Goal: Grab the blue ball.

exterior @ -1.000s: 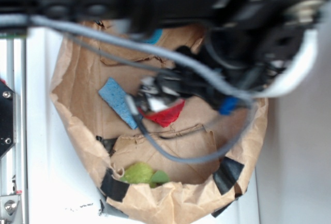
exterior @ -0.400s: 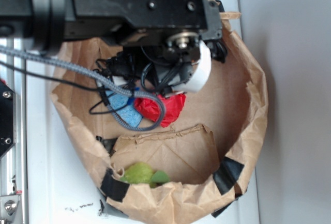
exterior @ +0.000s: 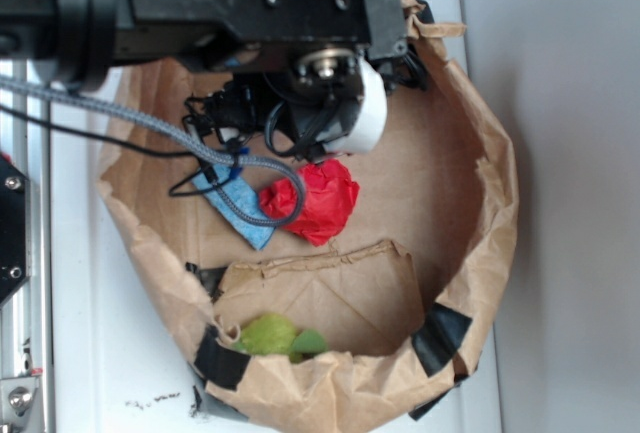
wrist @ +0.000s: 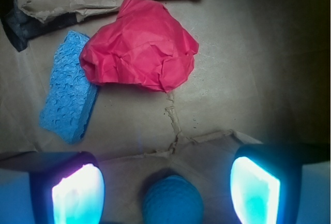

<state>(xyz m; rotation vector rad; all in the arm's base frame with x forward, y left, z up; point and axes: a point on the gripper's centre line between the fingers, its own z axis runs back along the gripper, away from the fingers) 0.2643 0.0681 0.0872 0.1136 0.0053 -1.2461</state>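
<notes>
The hand (wrist: pixel 165 195) was spread wide, and the blue ball (wrist: pixel 172 200) lay between its fingers (wrist: pixel 77 195) on the brown paper, near the red paper wad (wrist: pixel 139 50). Lowering straight and closing gently seemed best, so the ball would not roll away.
</notes>
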